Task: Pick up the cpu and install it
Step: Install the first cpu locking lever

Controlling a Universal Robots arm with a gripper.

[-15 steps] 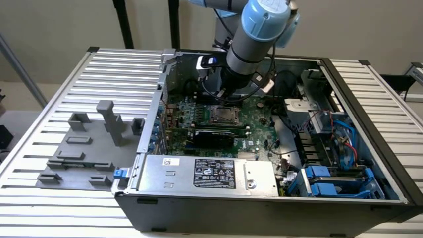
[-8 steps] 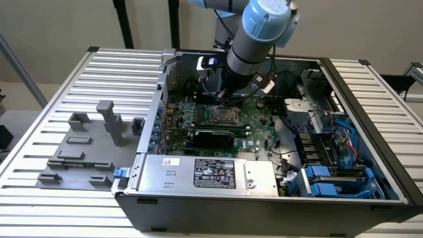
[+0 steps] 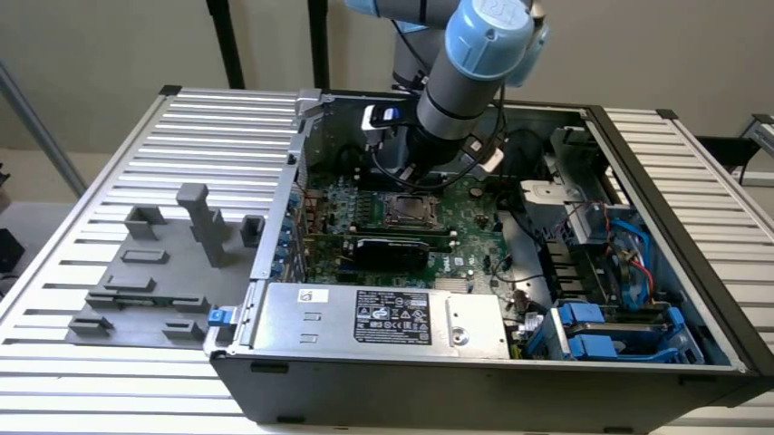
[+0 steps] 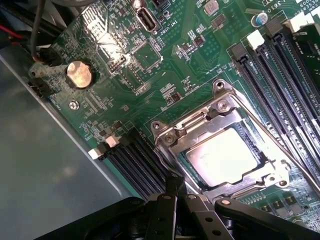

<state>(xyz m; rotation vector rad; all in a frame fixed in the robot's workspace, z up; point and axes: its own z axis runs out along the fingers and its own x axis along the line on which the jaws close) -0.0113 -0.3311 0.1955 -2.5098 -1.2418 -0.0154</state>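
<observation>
Wrist view: clenched, empty gripper (image 4: 176, 192) hovers near the cpu (image 4: 225, 156) seated in its metal socket frame (image 4: 172, 137); memory slots (image 4: 282, 70) flank it on the green motherboard (image 4: 185, 60).

I'm looking at a robotics lab/test cell: opened PC case (image 3: 484, 353) on slatted aluminium tabletop (image 3: 109, 372), grey fixture blocks (image 3: 158, 272) at 9 o'clock.

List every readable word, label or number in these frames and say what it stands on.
None can be read with confidence.
Power supply label: white print, too small to read.
White sticker beside it: unreadable.
Motherboard silkscreen print: blurred.
Sticker at the board's corner: partial digits, not legible.
CPU in the socket: glare, no markings legible.
</observation>
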